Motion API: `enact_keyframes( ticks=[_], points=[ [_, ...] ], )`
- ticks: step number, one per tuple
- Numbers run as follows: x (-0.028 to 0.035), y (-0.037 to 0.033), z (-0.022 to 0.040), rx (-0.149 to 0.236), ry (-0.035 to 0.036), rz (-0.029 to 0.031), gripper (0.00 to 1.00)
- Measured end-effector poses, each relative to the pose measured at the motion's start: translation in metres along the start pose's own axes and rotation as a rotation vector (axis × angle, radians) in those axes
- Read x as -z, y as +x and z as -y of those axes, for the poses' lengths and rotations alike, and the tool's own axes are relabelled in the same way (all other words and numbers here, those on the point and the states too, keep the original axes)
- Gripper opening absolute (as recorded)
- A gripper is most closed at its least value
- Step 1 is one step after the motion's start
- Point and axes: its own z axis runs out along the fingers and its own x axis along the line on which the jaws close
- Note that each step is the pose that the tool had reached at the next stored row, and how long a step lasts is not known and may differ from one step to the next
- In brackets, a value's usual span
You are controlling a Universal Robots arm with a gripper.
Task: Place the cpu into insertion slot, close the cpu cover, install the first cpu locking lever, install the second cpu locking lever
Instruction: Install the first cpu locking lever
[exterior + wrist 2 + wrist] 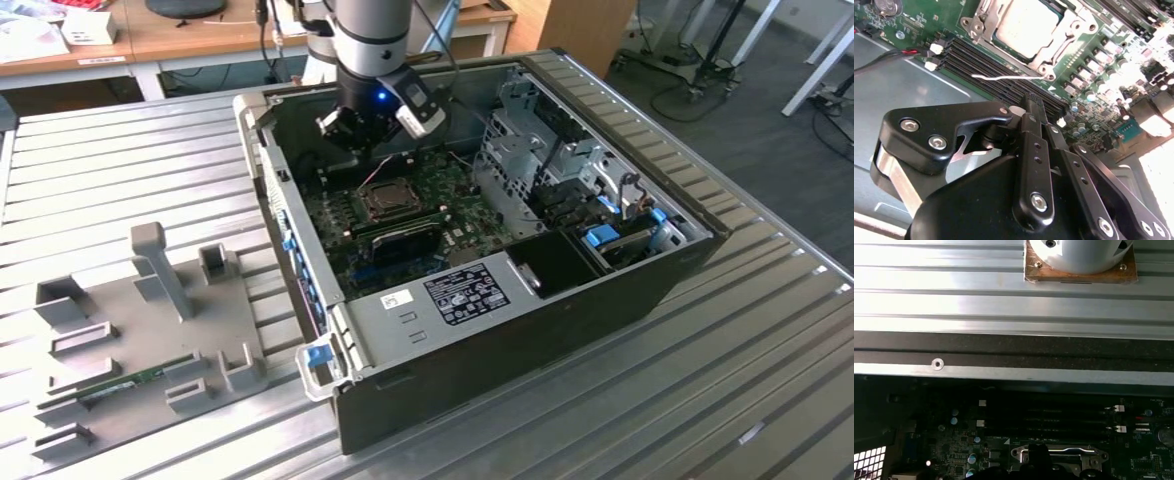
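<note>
Hovering over the motherboard (447,215) just beside the insertion slot (364,200), the gripper (360,128) has its fingers pressed together and carries nothing. The cpu (1026,30) lies seated in that slot, with the cpu cover (1070,25) lowered around it, apparently to retain it.

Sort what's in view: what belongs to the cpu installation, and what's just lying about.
Job in hand: small square silvery-grey cpu, seated; thin silvery metal cpu cover framing it; black gripper.
Lying about: long narrow black memory slots; grey fixture tray with a narrow green circuit strip; ribbed metal table.
</note>
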Motion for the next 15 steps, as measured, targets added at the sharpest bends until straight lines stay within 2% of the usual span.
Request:
enact_keyframes(
  ticks=[5, 9, 15],
  points=[
    [-0.0021, -0.0074, 0.0006, 0.0, 0.0, -0.0002, 0.11],
    [-0.0061, -0.0084, 0.0012, 0.0, 0.0009, -0.0003, 0.11],
    [-0.0063, -0.0085, 0.0013, 0.0, 0.0004, -0.0004, 0.11]
  ],
)
